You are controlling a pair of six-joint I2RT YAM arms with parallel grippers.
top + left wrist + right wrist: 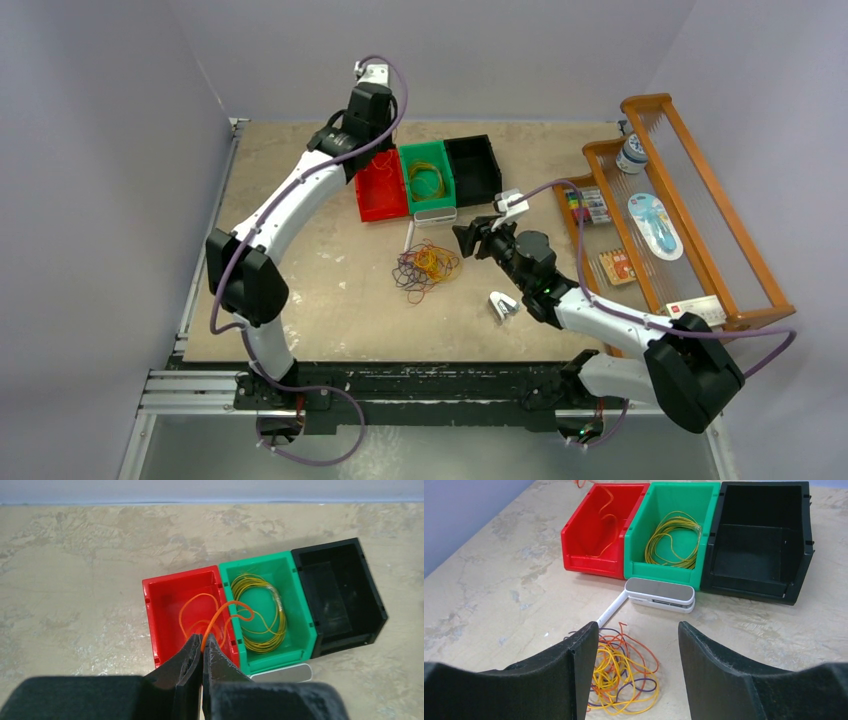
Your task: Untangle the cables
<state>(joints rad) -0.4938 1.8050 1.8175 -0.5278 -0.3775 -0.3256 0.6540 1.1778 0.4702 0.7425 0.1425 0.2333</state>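
Note:
A tangle of red-orange, yellow and dark purple cables [427, 268] lies on the table in front of three bins; it also shows in the right wrist view [626, 672]. My left gripper [202, 642] is shut on a red-orange cable [218, 617] that loops over the red bin [165, 607] and onto the green bin's edge. The green bin [295, 605] holds a coiled yellow cable [260, 612]. My right gripper [638, 630] is open and empty, above and just right of the tangle. In the top view the left gripper [368, 140] hangs over the red bin [380, 195].
A black bin [472, 168] stands right of the green one [427, 178]. A white and grey flat device [660, 594] with a white stick [612, 609] lies before the bins. A small white clip [501, 305] lies near the right arm. A wooden rack [690, 210] holds items at right.

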